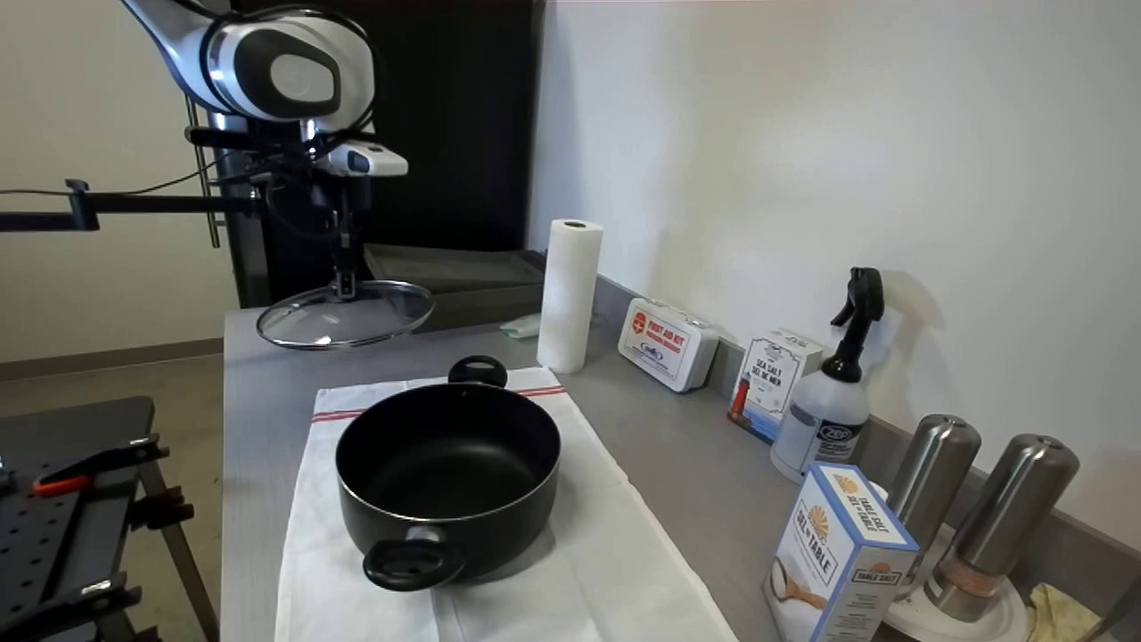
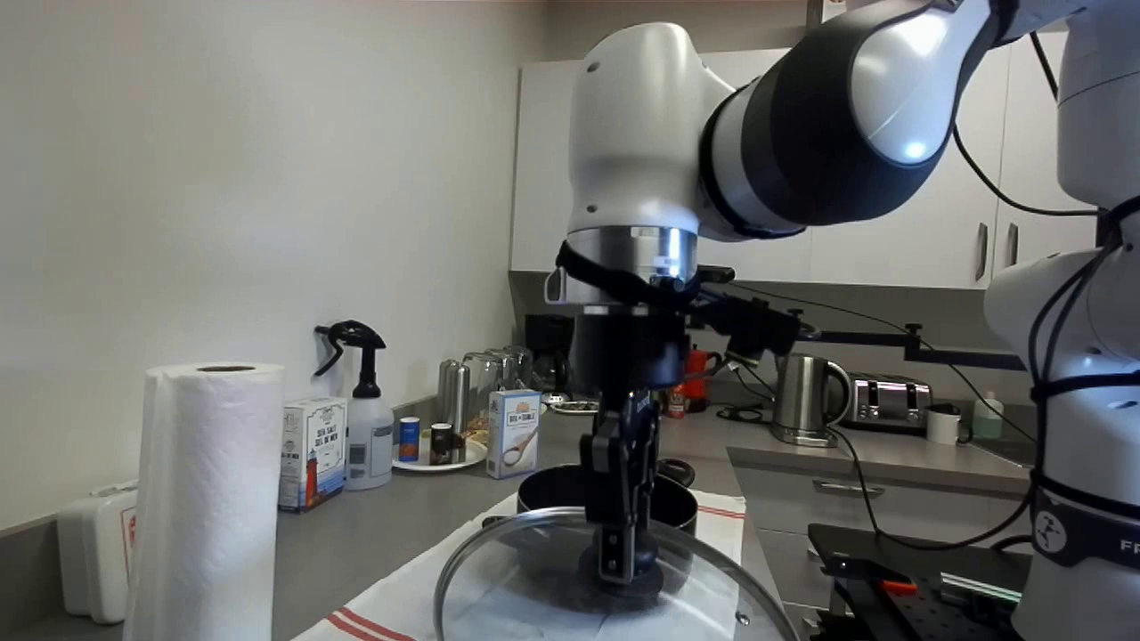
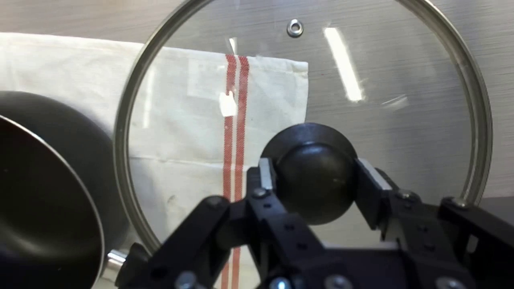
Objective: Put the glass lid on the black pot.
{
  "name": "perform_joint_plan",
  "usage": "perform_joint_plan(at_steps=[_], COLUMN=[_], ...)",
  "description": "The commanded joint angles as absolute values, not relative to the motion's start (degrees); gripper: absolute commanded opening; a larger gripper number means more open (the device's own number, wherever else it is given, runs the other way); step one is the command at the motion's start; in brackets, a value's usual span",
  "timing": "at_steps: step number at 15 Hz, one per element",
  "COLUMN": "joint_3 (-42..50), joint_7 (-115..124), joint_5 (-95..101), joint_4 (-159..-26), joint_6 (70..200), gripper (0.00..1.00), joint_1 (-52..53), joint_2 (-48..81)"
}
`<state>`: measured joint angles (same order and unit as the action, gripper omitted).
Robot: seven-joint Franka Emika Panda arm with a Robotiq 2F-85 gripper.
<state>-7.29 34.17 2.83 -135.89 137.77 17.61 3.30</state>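
The glass lid [image 1: 392, 312] hangs above the counter's far end in an exterior view, slightly tilted, beyond the black pot [image 1: 508, 526]. My gripper [image 1: 345, 285] is shut on its dark knob from above. In an exterior view the lid [image 2: 525, 579] is in front of the pot [image 2: 545, 494] and partly overlaps it in the picture; the gripper [image 2: 626, 561] is on the knob. In the wrist view the fingers [image 3: 317, 176] hold both sides of the knob. The lid [image 3: 401, 132] fills the middle, and the uncovered pot [image 3: 86, 124] is at the left, partly cut off.
The pot stands on a white towel [image 1: 615, 553] with red stripes. A paper towel roll [image 1: 570, 294] and a first aid kit [image 1: 669, 343] stand along the wall. A spray bottle [image 1: 820, 419], salt boxes [image 1: 838, 553] and steel grinders [image 1: 1003, 517] are farther along.
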Motion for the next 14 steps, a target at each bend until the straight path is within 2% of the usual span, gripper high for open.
perform_joint_plan(at_steps=[1,6,14], joint_3=[-7.86,-7.05,-2.32], joint_7=[39.09,41.05,39.93], joint_5=[6.56,7.70,6.80], joint_4=[-138.35,-137.66,-136.15], joint_6=[132.89,128.10,128.93], gripper=[0.25,0.25,0.25], joint_1=[14.67,8.85,0.52], joint_2=[-4.40,-6.78,-4.57])
